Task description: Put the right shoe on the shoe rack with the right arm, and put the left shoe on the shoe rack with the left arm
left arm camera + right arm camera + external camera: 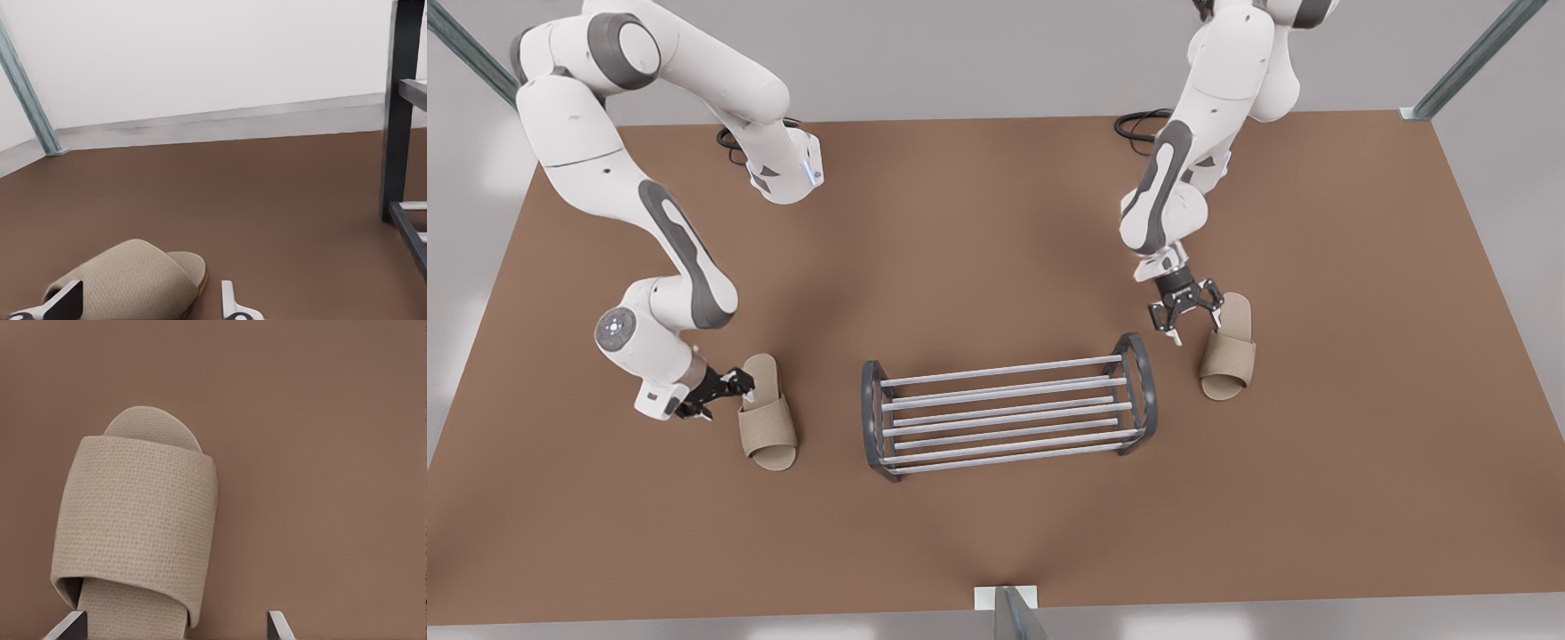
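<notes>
In the front view, the low dark grey metal shoe rack with silver bars [1005,420] is standing mid-worktop [996,231]. The left hand [740,388] is reaching low by the strap of the beige woven open-toed left slipper [767,425] at the front view's left. The right hand [1193,327] is hanging spread just beside the matching right slipper [1230,351].

In the left wrist view, the left hand [150,293] is gaping around the left slipper [127,280], gripping nothing, with the rack [399,113] nearby.

In the right wrist view, the right hand [175,620] is hovering wide open over the right slipper [137,527]
</notes>
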`<state>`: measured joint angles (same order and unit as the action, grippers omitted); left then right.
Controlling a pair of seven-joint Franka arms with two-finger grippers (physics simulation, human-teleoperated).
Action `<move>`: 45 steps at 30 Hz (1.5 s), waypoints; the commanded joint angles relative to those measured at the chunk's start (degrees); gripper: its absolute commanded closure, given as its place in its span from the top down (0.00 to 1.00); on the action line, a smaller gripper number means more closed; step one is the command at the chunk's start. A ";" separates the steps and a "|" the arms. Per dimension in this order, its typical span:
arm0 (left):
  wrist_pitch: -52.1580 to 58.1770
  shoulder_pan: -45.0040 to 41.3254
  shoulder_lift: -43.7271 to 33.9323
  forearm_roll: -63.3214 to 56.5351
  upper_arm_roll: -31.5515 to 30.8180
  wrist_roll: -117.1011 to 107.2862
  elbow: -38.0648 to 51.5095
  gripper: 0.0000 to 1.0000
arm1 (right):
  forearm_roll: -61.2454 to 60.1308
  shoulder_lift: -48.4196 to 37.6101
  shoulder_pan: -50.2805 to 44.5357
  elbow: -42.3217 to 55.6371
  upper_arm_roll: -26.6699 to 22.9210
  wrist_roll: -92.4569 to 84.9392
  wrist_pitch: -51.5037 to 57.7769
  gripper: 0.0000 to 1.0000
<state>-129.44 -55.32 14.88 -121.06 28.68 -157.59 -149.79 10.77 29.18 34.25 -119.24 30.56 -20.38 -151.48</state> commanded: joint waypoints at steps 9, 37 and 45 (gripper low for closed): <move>-9.43 -0.14 -2.66 -19.57 7.09 -49.74 -1.64 1.00 | 0.13 2.55 -0.06 0.85 -0.68 -5.11 -2.68 1.00; -15.41 0.30 5.78 -23.88 10.96 -50.44 0.82 1.00 | 1.62 7.47 -2.09 7.88 -2.08 -5.11 -1.02 0.21; -16.20 1.89 9.29 -25.19 10.26 -50.44 2.75 1.00 | 1.10 6.86 -1.83 22.21 0.28 -3.27 1.44 0.21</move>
<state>-145.29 -53.49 24.04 -146.07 39.00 -166.00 -147.07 11.72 36.01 32.64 -97.61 30.81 -25.49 -150.95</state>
